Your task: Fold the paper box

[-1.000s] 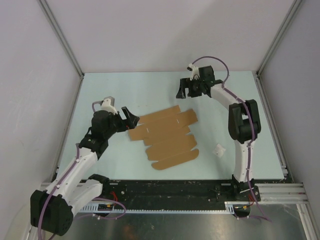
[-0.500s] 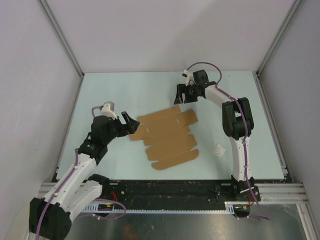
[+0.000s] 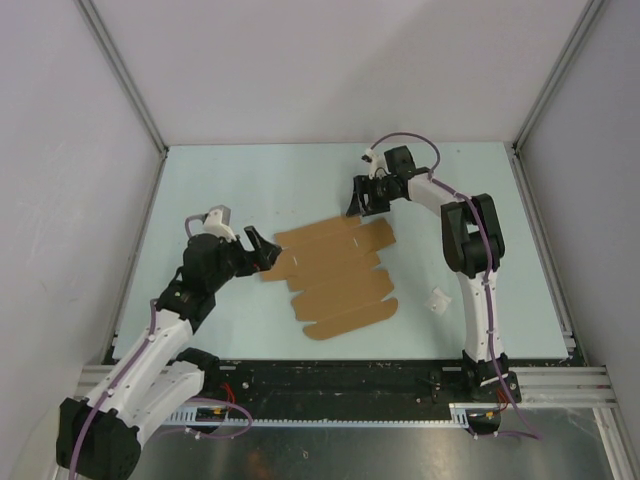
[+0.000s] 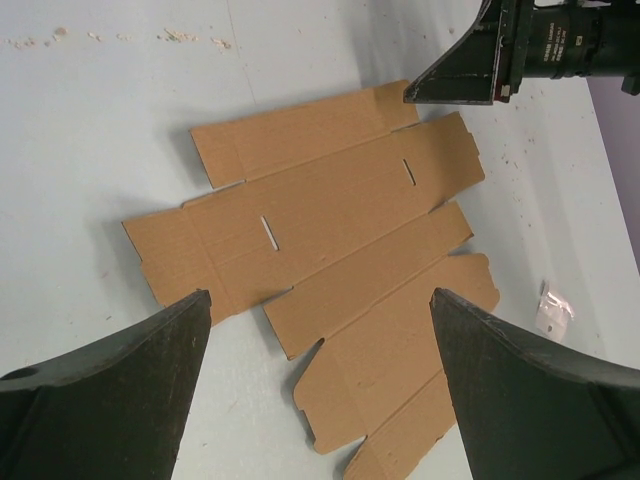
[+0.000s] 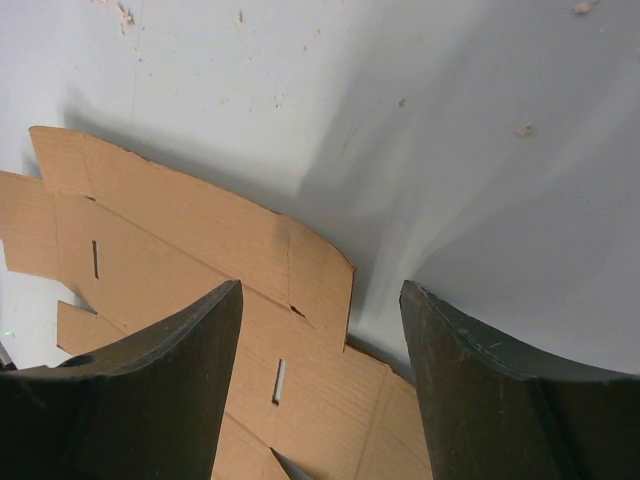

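The paper box is a flat brown kraft die-cut sheet with rounded tab flaps, lying unfolded on the pale table. It also shows in the left wrist view and the right wrist view. My left gripper is open and empty, just left of the sheet's left edge and above the table. My right gripper is open and empty, hovering over the sheet's far right corner. In the left wrist view the right gripper's dark finger sits by that far corner.
A tiny white wad of paper lies right of the sheet, also seen in the left wrist view. Grey walls with metal posts enclose the table on the left, back and right. The arm bases stand on a black rail at the near edge.
My right gripper has swung left and nearer, down to the sheet's far right corner. My left gripper has moved slightly toward the sheet's left edge. The sheet has not moved.
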{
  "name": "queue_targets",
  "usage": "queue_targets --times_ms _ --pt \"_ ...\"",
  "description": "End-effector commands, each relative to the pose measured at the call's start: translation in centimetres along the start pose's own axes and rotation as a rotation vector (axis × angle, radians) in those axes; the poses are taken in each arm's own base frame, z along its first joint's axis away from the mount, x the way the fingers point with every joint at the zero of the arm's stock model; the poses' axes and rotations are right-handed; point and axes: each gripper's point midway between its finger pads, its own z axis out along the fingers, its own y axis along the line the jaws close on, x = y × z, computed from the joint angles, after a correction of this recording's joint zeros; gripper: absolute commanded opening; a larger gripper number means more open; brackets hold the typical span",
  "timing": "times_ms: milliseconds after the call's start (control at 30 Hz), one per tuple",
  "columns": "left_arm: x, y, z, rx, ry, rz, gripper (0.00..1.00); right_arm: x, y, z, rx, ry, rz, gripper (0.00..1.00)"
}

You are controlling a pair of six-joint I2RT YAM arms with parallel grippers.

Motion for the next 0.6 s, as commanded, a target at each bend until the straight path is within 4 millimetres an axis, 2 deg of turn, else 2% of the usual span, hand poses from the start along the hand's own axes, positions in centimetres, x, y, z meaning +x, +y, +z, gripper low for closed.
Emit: queue_targets --times_ms 0,400,567 --pt "0.2 -0.8 -0.5 0.032 0.002 -0.016 0.96 1.4 0.8 1.2 -0.062 0.041 0.028 0.68" --pt "0.2 -0.9 -0.8 0.034 0.001 -0.017 0.96 2.9 1.1 2.3 -0.101 0.086 0.042 0.58" --pt "0.3 -0.8 -0.8 0.033 0.006 -0.017 0.96 2.9 1.0 2.3 -0.1 0.082 0.047 0.44"
